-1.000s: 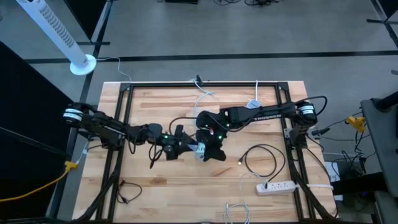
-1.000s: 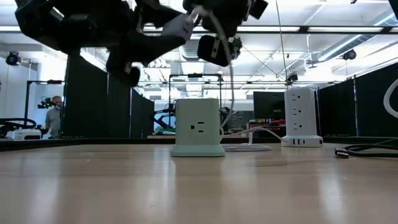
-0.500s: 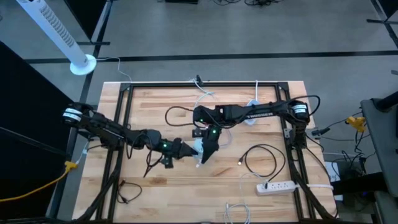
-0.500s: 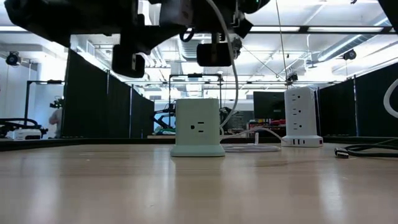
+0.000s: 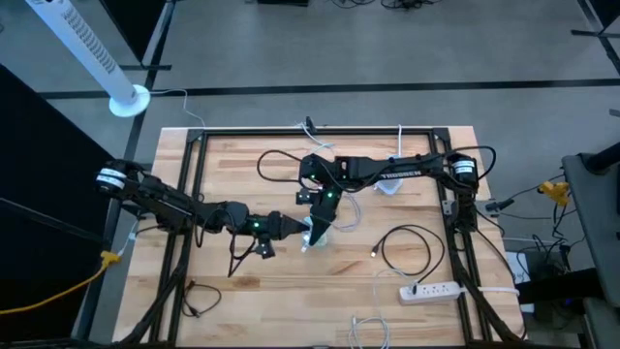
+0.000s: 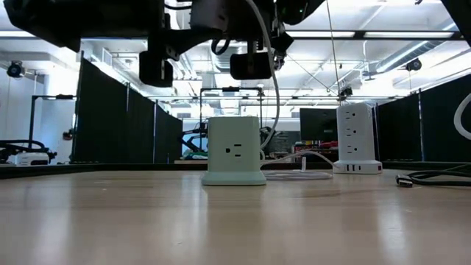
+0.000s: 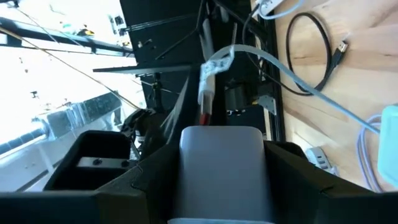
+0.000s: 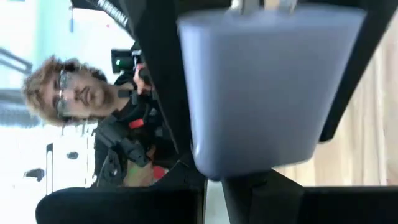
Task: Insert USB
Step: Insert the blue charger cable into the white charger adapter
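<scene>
A white charger block (image 5: 309, 237) is held in the air over the middle of the table, with my left gripper (image 5: 292, 229) on its left and my right gripper (image 5: 317, 231) coming at it from the far right. Only the left is closed around it. In the left wrist view the block (image 7: 221, 168) fills the gap between the fingers, and a white USB plug with a red mark (image 7: 206, 87) and its white cable (image 7: 292, 78) stand at its far end. The right wrist view shows the block (image 8: 267, 87) with two metal prongs (image 8: 244, 5). My left gripper pinches the block's two side faces (image 7: 186, 174) between its fingers, coming about level from the table's left. The block is lifted clear of the table, its cable end pointing away from the wrist. My right gripper is fully shut at the block, slanting down from the table's far right. The prong end points away from its wrist. The block hangs clear of the table.
A pale green outlet cube (image 6: 234, 151) and a white tower strip (image 6: 357, 136) stand on the table. A black cable loop (image 5: 407, 247) and a flat white power strip (image 5: 431, 289) lie near the right edge. A person (image 8: 68, 93) shows beyond the table.
My right arm has swung its wrist toward the far edge, and its gripper has turned about, now slanting down at the block from the far side. My left gripper has moved a little toward the table's right. The black cable loop on the right arm has shifted toward the far edge.
</scene>
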Tool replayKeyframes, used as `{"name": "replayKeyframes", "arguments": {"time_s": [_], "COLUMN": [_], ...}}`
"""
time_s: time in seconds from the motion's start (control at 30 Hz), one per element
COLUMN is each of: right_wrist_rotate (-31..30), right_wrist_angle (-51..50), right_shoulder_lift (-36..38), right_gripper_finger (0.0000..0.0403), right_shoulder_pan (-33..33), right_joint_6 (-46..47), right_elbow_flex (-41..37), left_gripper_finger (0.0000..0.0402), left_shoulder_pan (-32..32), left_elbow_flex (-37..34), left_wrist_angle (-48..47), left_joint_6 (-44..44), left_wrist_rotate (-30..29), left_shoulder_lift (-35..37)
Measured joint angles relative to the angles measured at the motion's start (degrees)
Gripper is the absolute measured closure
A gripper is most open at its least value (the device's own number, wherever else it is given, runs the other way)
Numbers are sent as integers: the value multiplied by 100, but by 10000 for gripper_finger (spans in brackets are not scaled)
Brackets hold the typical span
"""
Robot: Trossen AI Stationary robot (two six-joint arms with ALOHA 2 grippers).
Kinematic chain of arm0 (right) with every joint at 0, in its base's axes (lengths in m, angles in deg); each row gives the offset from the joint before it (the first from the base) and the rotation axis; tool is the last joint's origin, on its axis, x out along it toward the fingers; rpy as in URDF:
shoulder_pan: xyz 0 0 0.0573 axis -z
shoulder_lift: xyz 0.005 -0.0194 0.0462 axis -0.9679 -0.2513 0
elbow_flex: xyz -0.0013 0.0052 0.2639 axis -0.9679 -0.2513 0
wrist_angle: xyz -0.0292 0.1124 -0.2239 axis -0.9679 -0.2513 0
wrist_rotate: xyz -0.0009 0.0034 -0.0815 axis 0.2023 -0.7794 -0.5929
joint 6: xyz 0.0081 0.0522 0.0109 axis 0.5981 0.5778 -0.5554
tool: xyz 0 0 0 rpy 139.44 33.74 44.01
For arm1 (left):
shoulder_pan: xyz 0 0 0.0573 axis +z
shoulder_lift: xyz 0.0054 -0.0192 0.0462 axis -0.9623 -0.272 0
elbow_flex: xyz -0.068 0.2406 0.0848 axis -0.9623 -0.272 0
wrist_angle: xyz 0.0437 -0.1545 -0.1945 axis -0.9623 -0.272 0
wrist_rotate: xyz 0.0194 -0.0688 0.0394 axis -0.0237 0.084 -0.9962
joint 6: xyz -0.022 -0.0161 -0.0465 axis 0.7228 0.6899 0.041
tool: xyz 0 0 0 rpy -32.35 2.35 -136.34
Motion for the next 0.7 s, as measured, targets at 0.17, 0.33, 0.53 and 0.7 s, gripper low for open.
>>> {"name": "replayKeyframes", "arguments": {"time_s": [0.17,0.33,0.53,0.7], "right_wrist_rotate": [128,135,167,127], "right_wrist_angle": [-9,-10,-20,-4], "right_shoulder_lift": [0,0,0,-22], "right_gripper_finger": [388,388,388,388], "right_shoulder_pan": [10,37,30,-28], "right_joint_6": [-132,-246,-332,-429], "right_elbow_flex": [0,0,0,0], "left_gripper_finger": [207,207,207,207], "left_shoulder_pan": [-72,-209,-251,-245], "left_elbow_flex": [0,0,-2,3], "left_wrist_angle": [-10,-52,-173,-177], "left_joint_6": [6,27,72,254], "left_wrist_rotate": [-4,5,400,457], "left_shoulder_lift": [115,231,262,260]}}
